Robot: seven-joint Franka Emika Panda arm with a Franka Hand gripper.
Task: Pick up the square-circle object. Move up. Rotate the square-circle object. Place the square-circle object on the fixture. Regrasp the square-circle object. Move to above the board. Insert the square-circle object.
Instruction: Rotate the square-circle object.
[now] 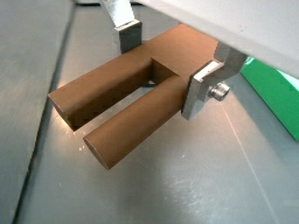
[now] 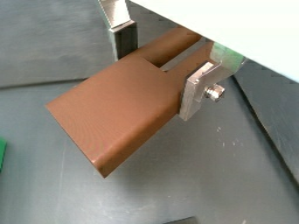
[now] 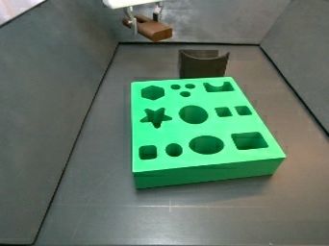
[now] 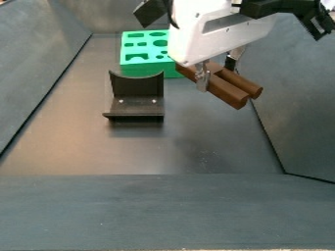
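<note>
While the silver two-finger gripper (image 1: 163, 66) is clamped on the dark brown wooden two-pronged square-circle object (image 1: 122, 109), it hangs off the floor near the dark grey fixture (image 4: 135, 95); pick-up looks done; fixture placement, regrasp, green cut-out board (image 3: 199, 130) insertion remain.

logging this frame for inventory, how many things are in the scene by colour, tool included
Brown: 1, the brown wooden two-pronged square-circle object, held up off the floor in the tool.
Green: 1, the bright green rectangular board with cut-out holes.
Dark grey: 1, the dark L-shaped fixture on the floor.
Silver: 1, the tool, shut on the brown piece.
Total: 4
</note>
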